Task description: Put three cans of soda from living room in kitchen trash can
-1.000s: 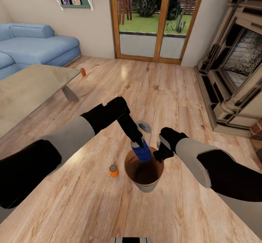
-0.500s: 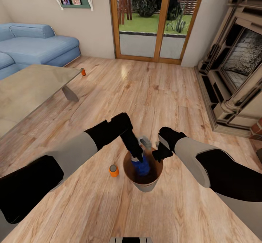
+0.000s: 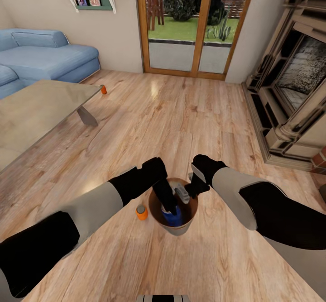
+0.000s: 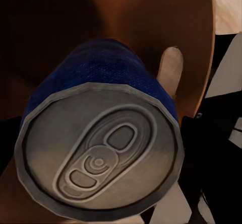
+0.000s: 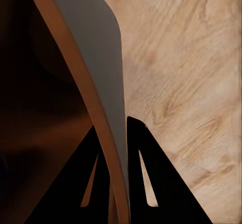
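Left tool reaches down inside the small round grey bucket with tan-brown interior on the wood floor, clamped on the dark blue cylindrical soda can with grey metal top, which sits within the bucket walls. Right tool pinches the bucket rim at 1 o'clock, one finger inside, one outside. A bright orange soda can stands on the floor just beside the bucket at 9 o'clock. A second orange can stands far off at 11 o'clock, near the low grey worktop.

A dark blue can with a grey top is seen inside the grey, brown-lined bin; orange cans stand on pale wood-grained floor.
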{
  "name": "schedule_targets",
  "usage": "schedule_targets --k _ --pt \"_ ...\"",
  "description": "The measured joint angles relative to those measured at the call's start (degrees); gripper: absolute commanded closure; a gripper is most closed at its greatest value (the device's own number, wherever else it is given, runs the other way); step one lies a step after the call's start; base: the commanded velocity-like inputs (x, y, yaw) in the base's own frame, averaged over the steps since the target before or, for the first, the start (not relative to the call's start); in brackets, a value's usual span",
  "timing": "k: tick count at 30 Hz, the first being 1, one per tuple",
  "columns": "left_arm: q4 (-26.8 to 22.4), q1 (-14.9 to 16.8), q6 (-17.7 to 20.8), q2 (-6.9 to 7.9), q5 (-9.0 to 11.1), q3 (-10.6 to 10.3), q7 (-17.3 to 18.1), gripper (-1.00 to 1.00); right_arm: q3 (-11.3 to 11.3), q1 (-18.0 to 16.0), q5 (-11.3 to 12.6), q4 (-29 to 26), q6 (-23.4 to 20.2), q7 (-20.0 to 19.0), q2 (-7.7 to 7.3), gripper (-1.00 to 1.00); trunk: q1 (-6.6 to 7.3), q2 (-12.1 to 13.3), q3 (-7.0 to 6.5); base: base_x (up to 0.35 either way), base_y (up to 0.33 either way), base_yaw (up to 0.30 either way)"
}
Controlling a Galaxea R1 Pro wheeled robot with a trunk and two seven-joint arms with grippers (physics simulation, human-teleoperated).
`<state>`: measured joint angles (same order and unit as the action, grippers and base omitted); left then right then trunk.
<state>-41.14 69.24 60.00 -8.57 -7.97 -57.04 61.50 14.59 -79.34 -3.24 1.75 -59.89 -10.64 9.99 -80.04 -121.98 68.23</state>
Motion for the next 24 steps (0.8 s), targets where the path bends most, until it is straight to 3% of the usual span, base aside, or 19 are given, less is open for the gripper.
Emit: schedule_targets --k 7,24 --pt "-0.5 -0.8 0.0 0.05 -0.1 0.0 -2.7 1.00 -1.1 0.0 1.1 0.1 -0.1 -0.1 0.01 1.00 0.00 0.0 0.00 0.000 0.000 0.000" --pt "-0.7 -2.2 0.0 0.04 0.0 0.0 -7.0 1.00 -0.3 0.0 0.3 0.2 0.0 0.0 0.00 1.00 0.00 0.0 0.00 0.000 0.000 0.000"
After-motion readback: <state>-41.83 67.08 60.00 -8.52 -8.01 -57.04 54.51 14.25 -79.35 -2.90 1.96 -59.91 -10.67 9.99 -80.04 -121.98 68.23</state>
